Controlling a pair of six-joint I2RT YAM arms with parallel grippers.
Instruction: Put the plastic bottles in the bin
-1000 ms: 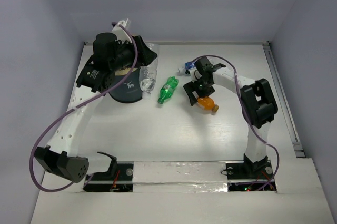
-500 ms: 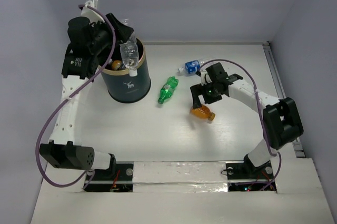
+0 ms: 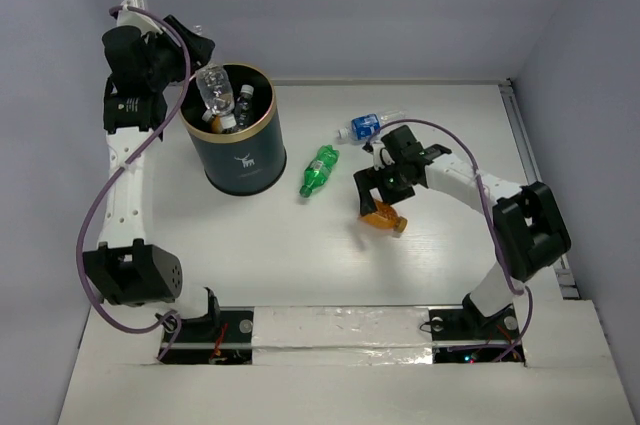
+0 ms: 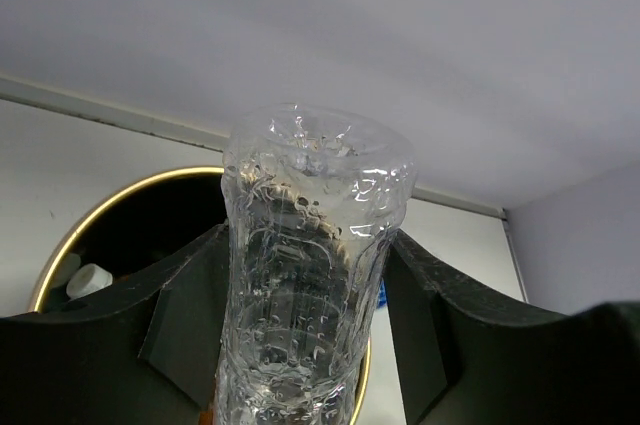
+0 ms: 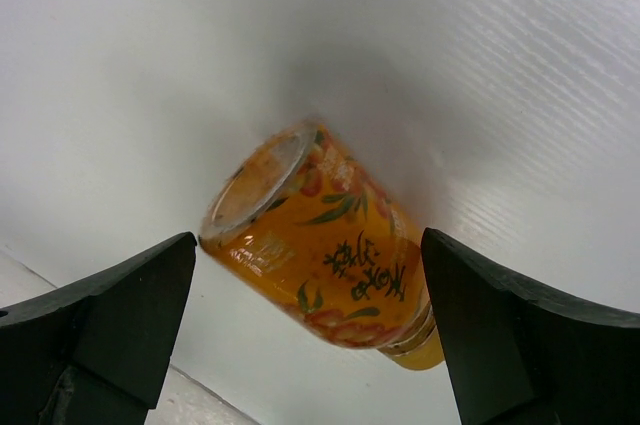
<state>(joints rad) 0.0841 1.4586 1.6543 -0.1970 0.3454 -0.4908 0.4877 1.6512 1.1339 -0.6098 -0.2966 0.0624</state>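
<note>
1. Bottle point(image 4: 310, 205), clear: light, thin-walled, likely crushable. Left gripper point(image 4: 305, 330) clamps its body, jaws half-closed, above bin point(image 3: 243, 170) mouth.
2. Orange bottle point(image 5: 330, 255): lies right of bin, slick, may roll; grasp across body. Right gripper point(image 5: 305, 245) spread wide, straddling it, holding nothing.

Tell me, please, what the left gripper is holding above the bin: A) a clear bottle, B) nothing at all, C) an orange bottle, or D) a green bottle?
A: the left gripper is closed on a clear bottle, held over the open top of the bin.
</note>
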